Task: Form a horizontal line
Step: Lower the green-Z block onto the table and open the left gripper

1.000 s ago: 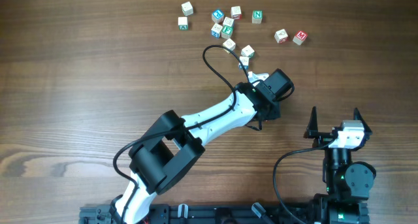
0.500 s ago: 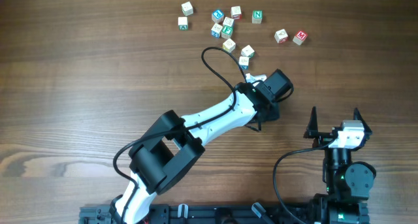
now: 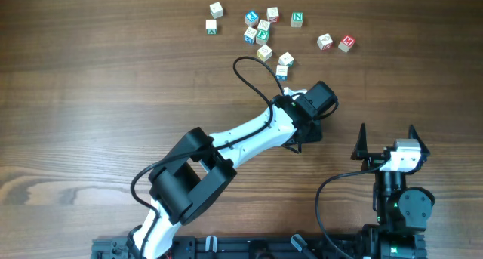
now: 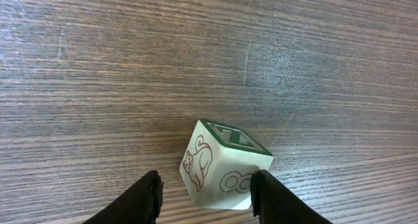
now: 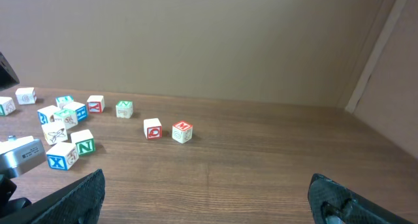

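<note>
My left gripper [image 4: 206,179] sits slack, jaws apart around a small pale wooden green-lettered cube [image 4: 222,165] on the brown wooden tabletop [image 4: 98,67]; right gripper [image 3: 386,132] is spread wide, holding nothing.

Overhead view: bright, even, diffuse light. Table [image 3: 90,100] grain is sharp edge to edge, no glare; arm shadows short, soft. Left wrist view: close-up, grain crisp, cube [image 4: 222,165] in focus w/ soft shadow at its near-left base; faint pale sheen far right. Right wrist view: slightly dimmer, warm tone; far cubes [image 5: 182,132] small but legible; near fingers [image 5: 75,198] dark, soft-edged.
</note>
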Controlling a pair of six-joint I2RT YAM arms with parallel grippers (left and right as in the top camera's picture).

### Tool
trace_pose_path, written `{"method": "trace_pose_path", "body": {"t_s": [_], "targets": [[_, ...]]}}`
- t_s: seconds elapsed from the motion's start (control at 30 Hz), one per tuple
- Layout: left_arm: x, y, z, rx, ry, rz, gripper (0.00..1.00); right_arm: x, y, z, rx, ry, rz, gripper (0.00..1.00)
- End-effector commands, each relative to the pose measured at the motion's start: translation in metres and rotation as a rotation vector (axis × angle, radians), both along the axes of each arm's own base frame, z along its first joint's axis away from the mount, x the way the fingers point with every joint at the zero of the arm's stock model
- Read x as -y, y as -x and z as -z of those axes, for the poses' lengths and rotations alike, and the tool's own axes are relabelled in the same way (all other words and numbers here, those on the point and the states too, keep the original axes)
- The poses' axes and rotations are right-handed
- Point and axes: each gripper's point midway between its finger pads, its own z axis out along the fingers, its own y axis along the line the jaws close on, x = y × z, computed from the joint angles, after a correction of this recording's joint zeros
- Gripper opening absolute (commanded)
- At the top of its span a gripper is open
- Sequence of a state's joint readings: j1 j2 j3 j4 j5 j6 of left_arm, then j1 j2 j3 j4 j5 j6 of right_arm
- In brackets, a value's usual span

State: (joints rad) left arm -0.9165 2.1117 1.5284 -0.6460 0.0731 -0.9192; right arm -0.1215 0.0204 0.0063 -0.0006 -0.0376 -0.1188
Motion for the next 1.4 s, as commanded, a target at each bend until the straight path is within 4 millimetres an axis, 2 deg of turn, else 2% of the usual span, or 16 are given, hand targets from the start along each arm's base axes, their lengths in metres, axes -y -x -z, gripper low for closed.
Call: {"method": "trace_pose_path", "body": {"t_s": [0.0, 0.13, 0.53, 0.9, 1.13, 1.23, 1.3, 1.37], "targets": [[-0.001, 0.005, 0.01, -0.026, -0.009, 0.007, 0.44, -0.001, 0.0, -0.001, 0.004, 0.012, -0.009, 1.0], [0.0, 0.005, 0.01, -0.017, -0.011, 0.031, 0.38, -0.001, 0.0, -0.001, 0.005, 0.012, -0.009, 1.0], [-0.006, -0.002, 0.009, 0.004, -0.021, 0.094, 0.37, -0.001, 0.0, -0.001, 0.005, 0.012, -0.009, 1.0], [0.007, 0.017, 0.004, -0.087, 0.066, 0.155, 0.34, -0.001, 0.0, -0.001, 0.005, 0.012, -0.009, 1.0], [0.008, 0.016, 0.004, -0.085, 0.072, 0.15, 0.36, -0.001, 0.0, -0.001, 0.004, 0.012, -0.009, 1.0], [0.004, 0.01, 0.003, -0.085, 0.072, 0.138, 0.32, -0.001, 0.0, -0.001, 0.005, 0.012, -0.009, 1.0], [-0.004, 0.002, -0.006, -0.077, 0.078, 0.115, 0.24, -0.001, 0.0, -0.001, 0.005, 0.012, -0.009, 1.0], [-0.009, -0.01, -0.025, -0.026, 0.091, 0.109, 0.24, -0.001, 0.0, -0.001, 0.005, 0.012, -0.009, 1.0]]}}
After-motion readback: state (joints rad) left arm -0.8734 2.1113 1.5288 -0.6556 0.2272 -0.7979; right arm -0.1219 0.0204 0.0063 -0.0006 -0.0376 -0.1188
